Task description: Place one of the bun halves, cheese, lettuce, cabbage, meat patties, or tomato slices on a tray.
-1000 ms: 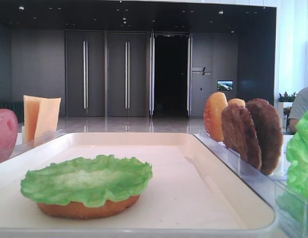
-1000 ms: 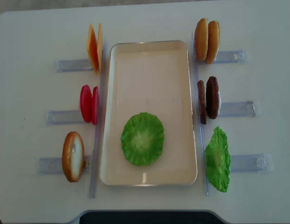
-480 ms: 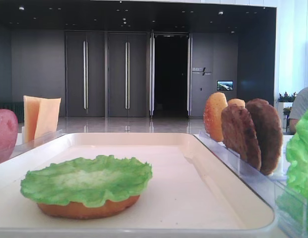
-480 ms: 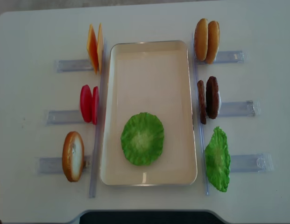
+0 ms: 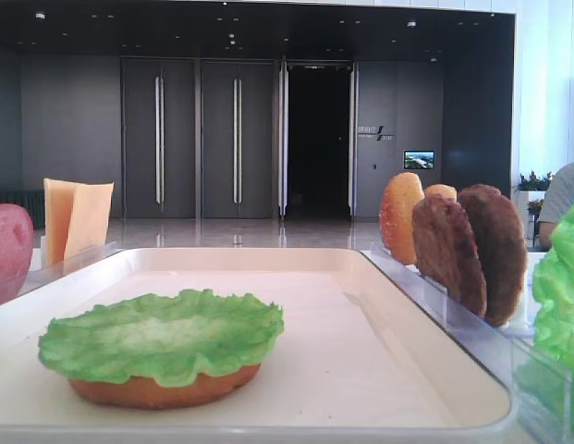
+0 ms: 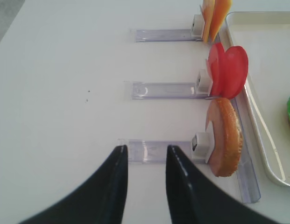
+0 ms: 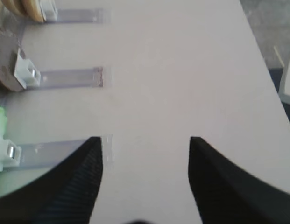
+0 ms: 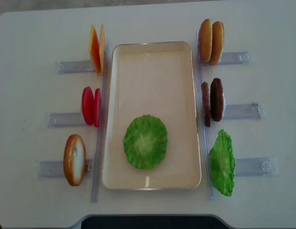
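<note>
Resting on the tray (image 8: 186,57), a lettuce (image 8: 145,141) covers a bun half (image 5: 166,388); nothing has shifted over the last second. Left gripper (image 6: 145,161) is narrow and empty, right gripper (image 7: 145,154) wide and empty, so another ingredient probably comes next.

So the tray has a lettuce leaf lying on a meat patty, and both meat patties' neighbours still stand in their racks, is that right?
Not quite. The lettuce on the tray lies on a bun half, orange-golden, not a meat patty; the low exterior high view shows it. The racks still hold their pieces.
</note>
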Available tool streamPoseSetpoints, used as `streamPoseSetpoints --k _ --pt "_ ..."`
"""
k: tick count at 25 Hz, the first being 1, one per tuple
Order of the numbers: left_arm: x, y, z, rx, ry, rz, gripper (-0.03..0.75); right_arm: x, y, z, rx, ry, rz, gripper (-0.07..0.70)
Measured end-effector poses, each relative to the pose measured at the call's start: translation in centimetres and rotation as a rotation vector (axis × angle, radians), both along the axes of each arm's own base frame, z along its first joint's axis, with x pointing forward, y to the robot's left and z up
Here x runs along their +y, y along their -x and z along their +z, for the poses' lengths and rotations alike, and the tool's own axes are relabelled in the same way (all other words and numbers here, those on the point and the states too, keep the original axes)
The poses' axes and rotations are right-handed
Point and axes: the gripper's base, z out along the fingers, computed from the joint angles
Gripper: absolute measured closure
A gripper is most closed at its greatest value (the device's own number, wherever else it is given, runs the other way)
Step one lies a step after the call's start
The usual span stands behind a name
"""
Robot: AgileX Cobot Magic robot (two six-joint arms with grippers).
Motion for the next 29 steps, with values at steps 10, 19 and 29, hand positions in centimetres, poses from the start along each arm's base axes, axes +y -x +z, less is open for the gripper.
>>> streamPoseSetpoints --k 10,19,29 --pt "0.0 0.0 0.0 0.000 0.000 0.000 0.496 0.0 2.1 -0.1 -0.135 -0.007 0.002 0.213" --pt "0.0 0.0 0.0 0.000 0.000 0.000 0.496 0.0 2.0 -0.4 -0.122 -0.010 0.004 0.213" --pt "0.0 0.0 0.0 0.000 0.000 0.000 0.496 0.1 2.0 -0.6 -0.114 -0.011 0.006 0.213"
